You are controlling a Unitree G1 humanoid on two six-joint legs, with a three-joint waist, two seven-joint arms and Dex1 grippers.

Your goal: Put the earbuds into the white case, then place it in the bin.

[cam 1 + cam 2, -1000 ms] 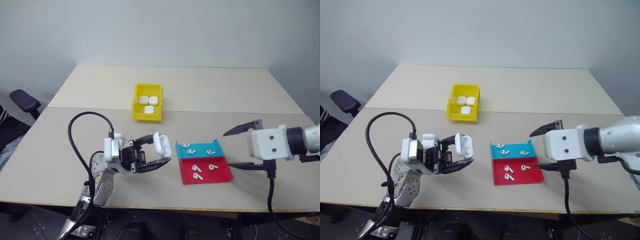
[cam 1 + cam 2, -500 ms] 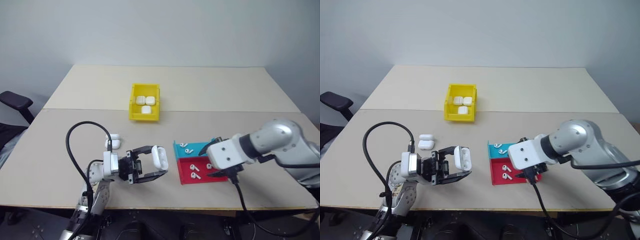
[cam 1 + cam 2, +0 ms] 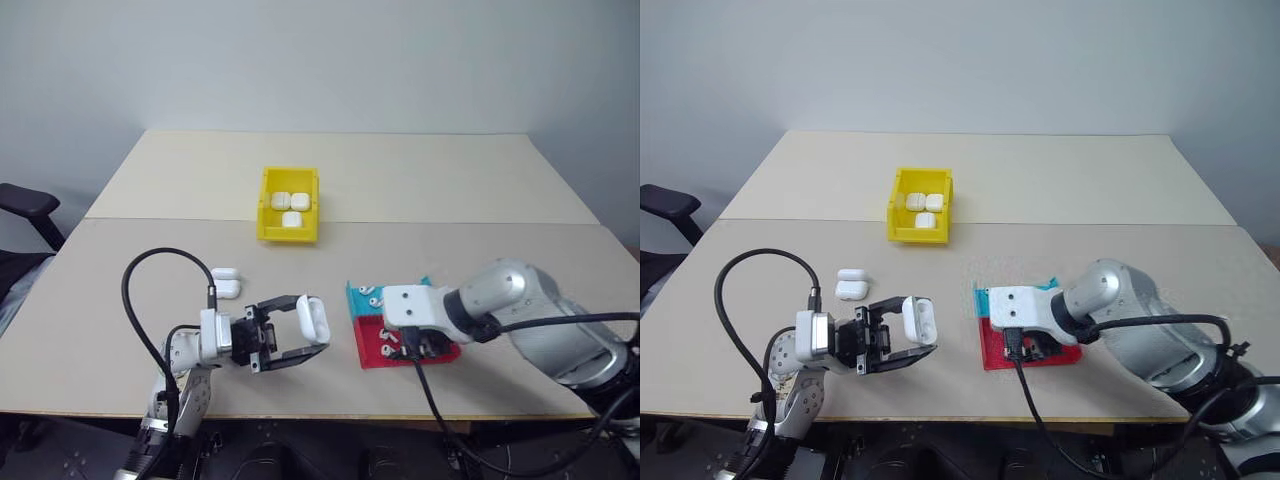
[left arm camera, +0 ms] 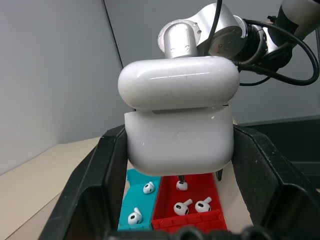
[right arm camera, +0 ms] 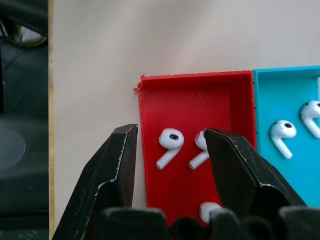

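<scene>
Left gripper (image 3: 309,337) clamped on white case (image 3: 313,319) above desk (image 3: 450,190); right gripper (image 3: 408,343) down over red-and-teal tray (image 3: 362,300); yellow bin (image 3: 290,205) beyond.

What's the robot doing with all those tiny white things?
The left gripper holds a white case up above the table. The right gripper reaches down into the red half of a tray, its fingers open around one of the earbuds lying there. No earbud is picked up yet. Three more cases already sit in the yellow bin, and two spare ones lie on the table.
</scene>
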